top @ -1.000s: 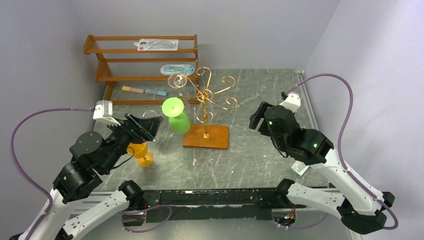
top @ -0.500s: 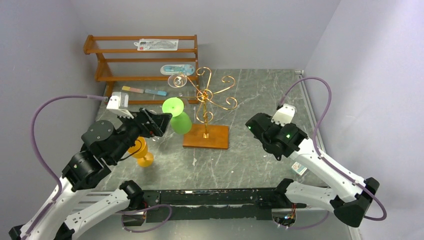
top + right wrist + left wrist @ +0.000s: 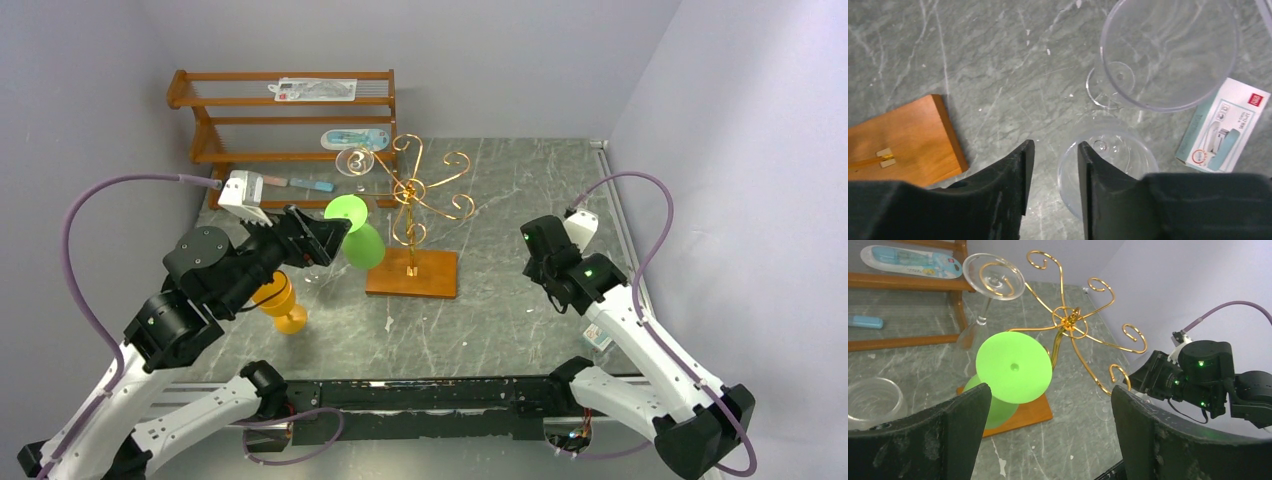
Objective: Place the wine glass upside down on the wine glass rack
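Green wine glass (image 3: 1013,367): bowl partly hidden | left hand (image 3: 1049,392): fingers cropped

White-and-teal box (image 3: 1224,126) on desk (image 3: 998,60), right edge of right wrist view: red square logo at upper corner, line of tiny dark print beside it, too small to read. Blister pack (image 3: 910,261), upper left of left wrist view: small red mark, unreadable. No legible text anywhere.
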Controlling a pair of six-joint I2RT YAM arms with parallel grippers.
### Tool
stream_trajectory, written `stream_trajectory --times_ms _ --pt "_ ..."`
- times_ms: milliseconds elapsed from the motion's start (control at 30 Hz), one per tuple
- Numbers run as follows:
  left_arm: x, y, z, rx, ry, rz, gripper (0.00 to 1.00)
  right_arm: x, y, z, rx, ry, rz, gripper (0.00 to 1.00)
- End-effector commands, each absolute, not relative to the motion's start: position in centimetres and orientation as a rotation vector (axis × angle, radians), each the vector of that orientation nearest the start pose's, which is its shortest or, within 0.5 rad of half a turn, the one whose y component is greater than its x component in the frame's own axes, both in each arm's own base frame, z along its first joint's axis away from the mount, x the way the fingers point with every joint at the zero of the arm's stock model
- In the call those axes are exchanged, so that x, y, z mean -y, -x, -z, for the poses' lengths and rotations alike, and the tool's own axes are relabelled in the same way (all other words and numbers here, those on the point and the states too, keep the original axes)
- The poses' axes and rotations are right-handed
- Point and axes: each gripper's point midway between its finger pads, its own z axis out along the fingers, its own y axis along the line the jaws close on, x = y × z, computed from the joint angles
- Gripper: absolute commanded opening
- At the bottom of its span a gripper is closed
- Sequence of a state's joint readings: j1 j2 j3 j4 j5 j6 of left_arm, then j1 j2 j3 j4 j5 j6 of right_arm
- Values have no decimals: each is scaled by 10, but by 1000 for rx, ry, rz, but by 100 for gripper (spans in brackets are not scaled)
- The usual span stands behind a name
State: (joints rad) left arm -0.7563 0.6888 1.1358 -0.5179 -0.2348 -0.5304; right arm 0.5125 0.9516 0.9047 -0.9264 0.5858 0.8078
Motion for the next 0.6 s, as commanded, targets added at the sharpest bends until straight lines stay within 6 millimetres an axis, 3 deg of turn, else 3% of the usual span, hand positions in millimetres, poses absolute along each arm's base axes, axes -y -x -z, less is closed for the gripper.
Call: stream_trajectory --times_ms 0,333,567 --pt "166 -196 -399 -1695 -46 818 94 -56 -236 -165 -2261 -524 44 35" --pt "177 -191 -408 -1695 -65 885 91 -64 -242 -180 -2221 -495 -36 0" --pt "192 -183 -424 -1651 -130 987 91 -71 -247 -203 -2145 -482 -133 0"
